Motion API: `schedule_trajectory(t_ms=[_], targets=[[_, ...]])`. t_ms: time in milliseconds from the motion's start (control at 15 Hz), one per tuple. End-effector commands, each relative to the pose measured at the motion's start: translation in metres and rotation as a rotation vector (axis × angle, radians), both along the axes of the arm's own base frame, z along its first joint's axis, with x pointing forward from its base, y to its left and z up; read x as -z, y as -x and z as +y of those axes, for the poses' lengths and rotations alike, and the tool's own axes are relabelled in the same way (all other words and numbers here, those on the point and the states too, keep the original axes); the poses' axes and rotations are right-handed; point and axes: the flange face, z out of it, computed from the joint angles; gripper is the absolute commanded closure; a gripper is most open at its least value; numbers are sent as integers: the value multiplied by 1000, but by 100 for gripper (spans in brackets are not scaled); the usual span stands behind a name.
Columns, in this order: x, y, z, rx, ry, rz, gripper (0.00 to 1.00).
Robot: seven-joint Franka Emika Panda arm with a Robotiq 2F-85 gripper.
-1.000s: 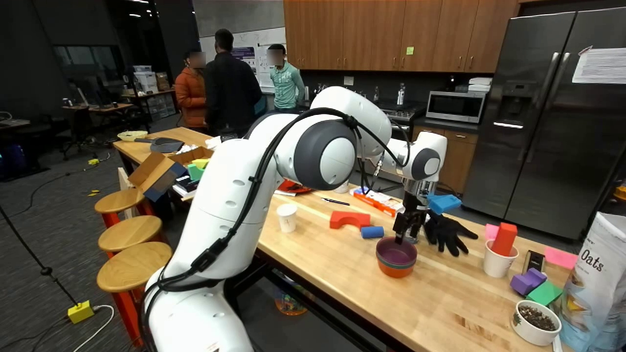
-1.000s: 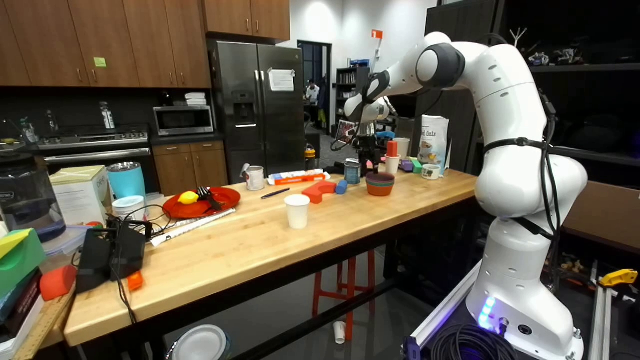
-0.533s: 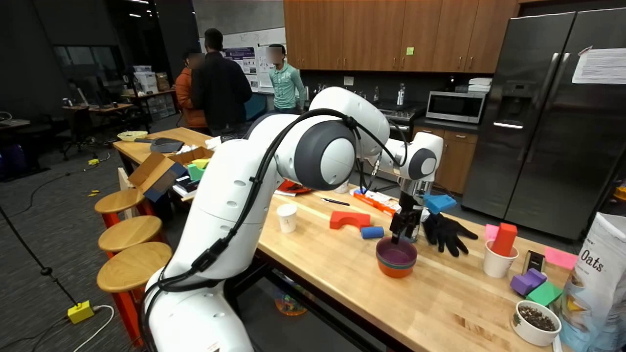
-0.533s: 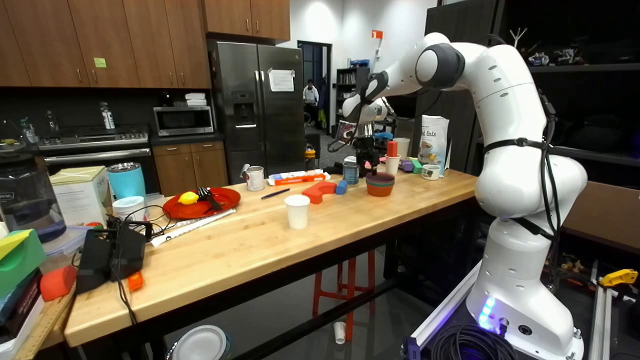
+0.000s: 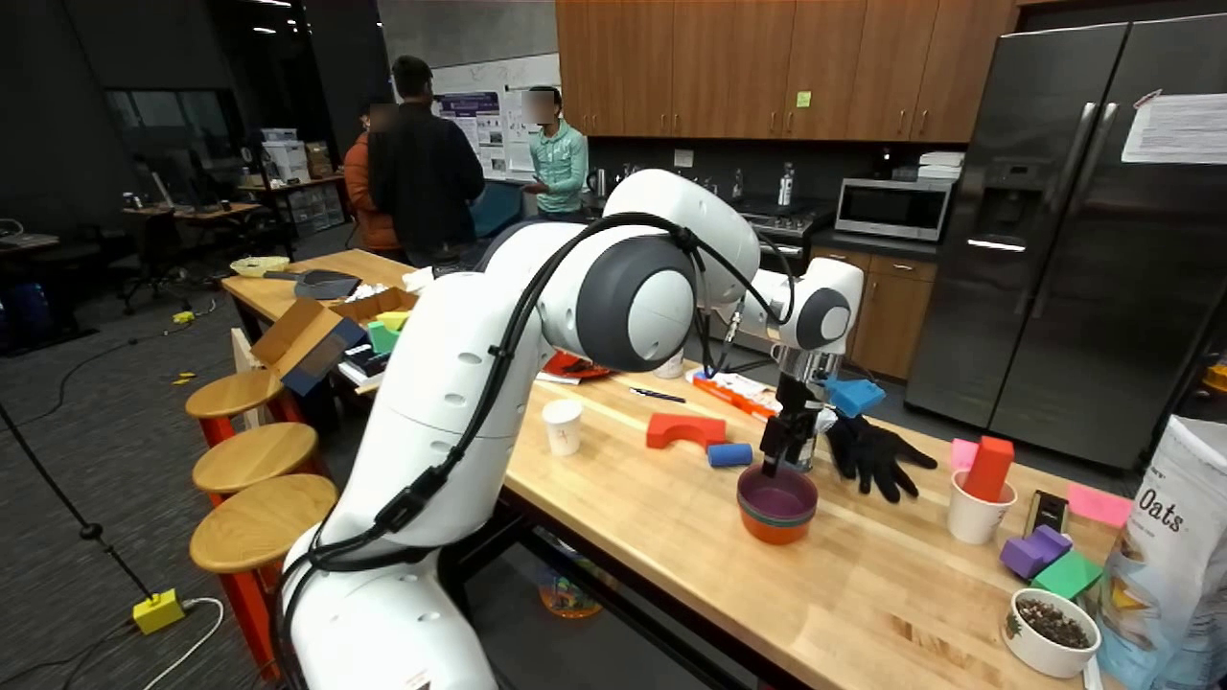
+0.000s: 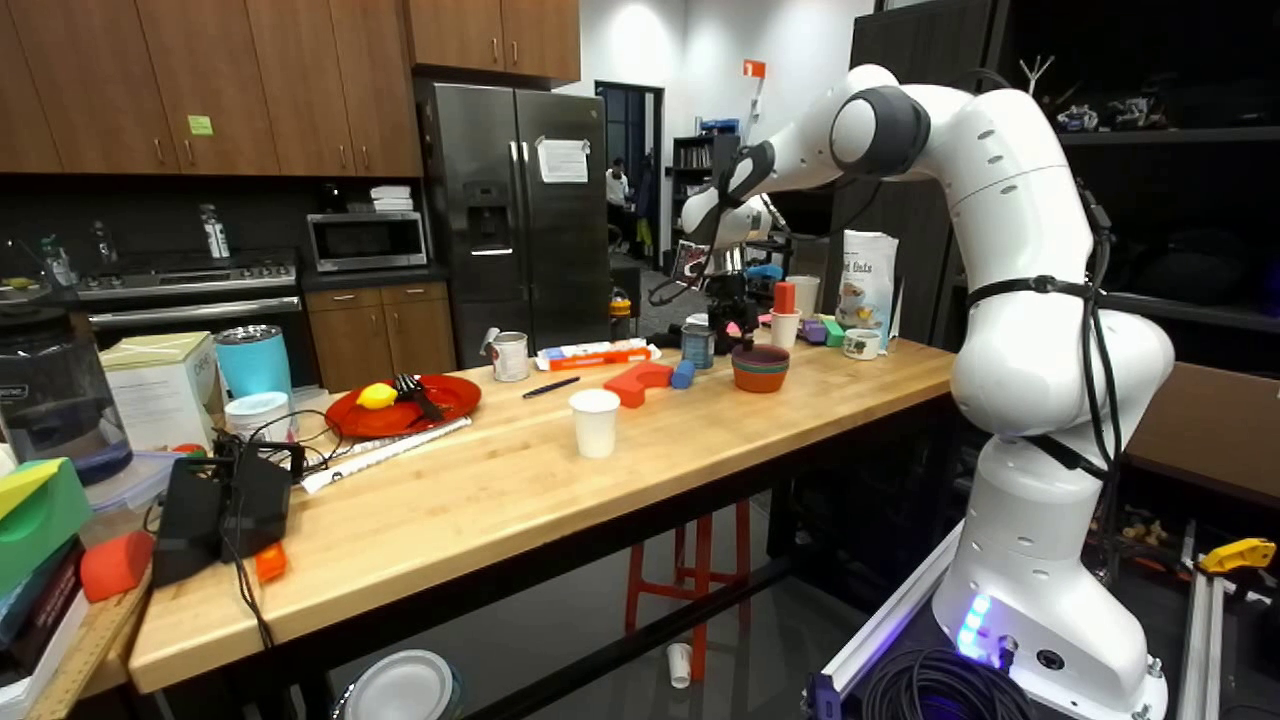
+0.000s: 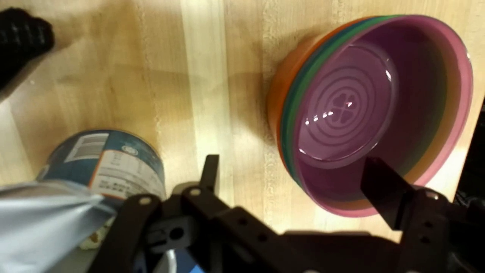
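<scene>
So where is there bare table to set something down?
Bare wood: between the lone paper cup, blue cylinder and bowl stack; also between bowl stack and white bowl. Crowded: around the gripper, where bowl stack, can and black glove cluster.

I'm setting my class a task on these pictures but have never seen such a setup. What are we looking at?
The machine is a single white robot arm, ending in a black, two-fingered pincer. Two pictures come from cameras standing outside it; the close-up comes from a camera on its wrist.

On the wooden tabletop stands a stack of coloured bowls, purple inside, with a can nearby. Around them lie a red arch block, a blue cylinder and a black glove, and a white paper cup stands farther off.

The pincer is open and holds nothing. In the close-up, one finger shows over the bowls' inside and the other outside their rim; whether either touches them, I cannot tell.
</scene>
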Motion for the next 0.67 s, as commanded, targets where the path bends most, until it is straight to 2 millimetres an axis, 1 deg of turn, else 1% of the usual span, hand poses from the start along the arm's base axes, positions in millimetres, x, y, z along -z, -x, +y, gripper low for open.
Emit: schedule_trajectory(t_ms=[0, 67, 133, 200, 267, 333, 400, 467, 533, 600], targets=[[4, 0, 4, -42, -25, 21, 11], [5, 1, 4, -55, -21, 25, 11], [4, 0, 3, -63, -17, 22, 17], [3, 0, 0, -59, 10, 19, 7], [-5, 0, -10, -31, 64, -15, 4], [-21, 1, -23, -21, 117, -82, 2], [-42, 4, -38, -32, 152, -128, 0], [-69, 9, -52, -52, 202, -160, 0], [-92, 12, -57, -79, 254, -181, 0], [-111, 15, -67, -98, 307, -197, 0]])
